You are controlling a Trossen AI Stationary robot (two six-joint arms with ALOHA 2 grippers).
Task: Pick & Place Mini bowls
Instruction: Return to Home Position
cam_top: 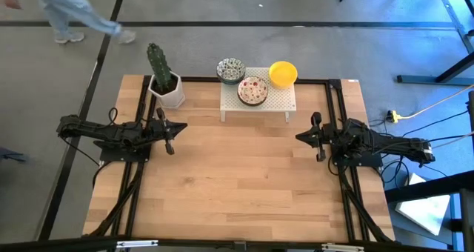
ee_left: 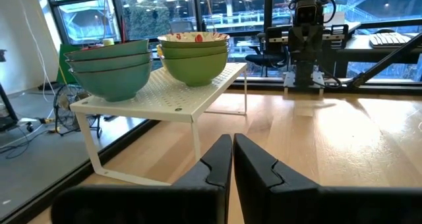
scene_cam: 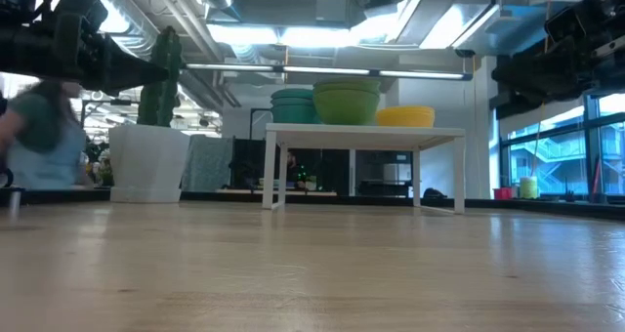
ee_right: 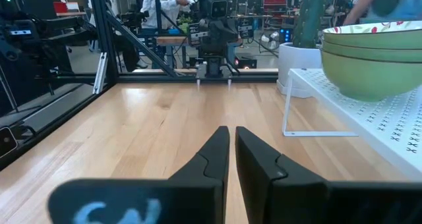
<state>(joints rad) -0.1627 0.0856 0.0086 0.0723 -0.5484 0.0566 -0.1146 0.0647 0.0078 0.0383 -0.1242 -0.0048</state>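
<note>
- Desk [cam_top: 237, 178]: pale wooden top with a dark frame. The middle and near parts are bare.
- Rack [cam_top: 278, 100]: white perforated metal shelf on thin legs, at the far middle edge of the desk. It carries all the mini bowls in three stacks.
- Teal-speckled stack [cam_top: 230, 70]: three nested bowls, white and teal-speckled inside, teal outside. It stands on the rack's far left corner, nearest the cactus pot.
- Red-floral stack [cam_top: 252, 90]: three nested bowls, white with red speckles inside, green outside. It stands mid-rack, just beside the teal-speckled stack and a little nearer the desk's middle.
- Yellow stack [cam_top: 283, 73]: plain yellow, on the rack's far right corner. The number of bowls cannot be read.
- Cactus pot [cam_top: 169, 93]: white pot with an upright green cactus, on the desk just left of the rack.
- Left gripper [ee_left: 232, 143]: raised above the desk's left side and pointing inward, well apart from the rack. The jaws are drawn together to a thin slit and hold nothing.
- Right gripper [ee_right: 231, 133]: raised above the desk's right side, facing the left arm. The jaws are likewise closed to a thin slit and empty.
- Person [cam_top: 81, 15]: on the floor beyond the desk's far left corner. Only the legs and shoes show from above.
</note>
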